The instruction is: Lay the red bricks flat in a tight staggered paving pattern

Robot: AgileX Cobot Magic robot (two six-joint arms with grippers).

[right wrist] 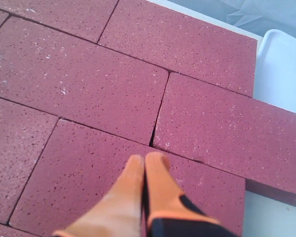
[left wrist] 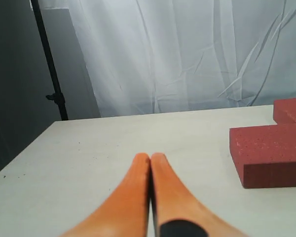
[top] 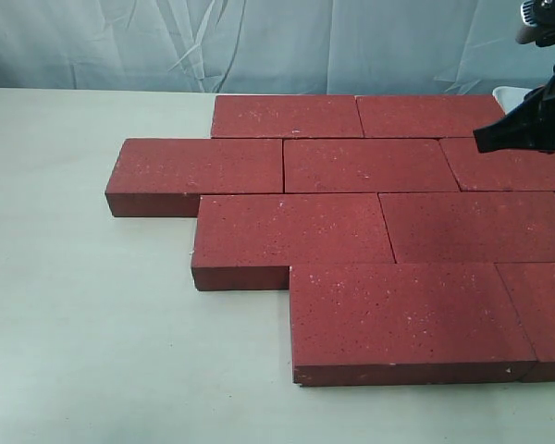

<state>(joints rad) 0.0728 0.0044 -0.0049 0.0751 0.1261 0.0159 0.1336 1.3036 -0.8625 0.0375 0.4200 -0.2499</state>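
- Here, the red bricks (top: 379,213) are seen lying flat on the pale table (top: 74,324) in four staggered rows, with edges touching and long axes running across the exterior view.
- Left gripper (left wrist: 150,159): orange fingers pressed together, nothing pinched, held over bare table near the bricks.
- Right gripper (right wrist: 145,160): fingers pressed together, held above the bricks.
- At the far row's end, a white tray (right wrist: 283,64) is noted; its contents cannot be told.

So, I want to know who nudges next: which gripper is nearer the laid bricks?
Right. The right gripper is directly over the red bricks, its shut fingers well above them. The left gripper is over bare table, apart from the nearest brick.
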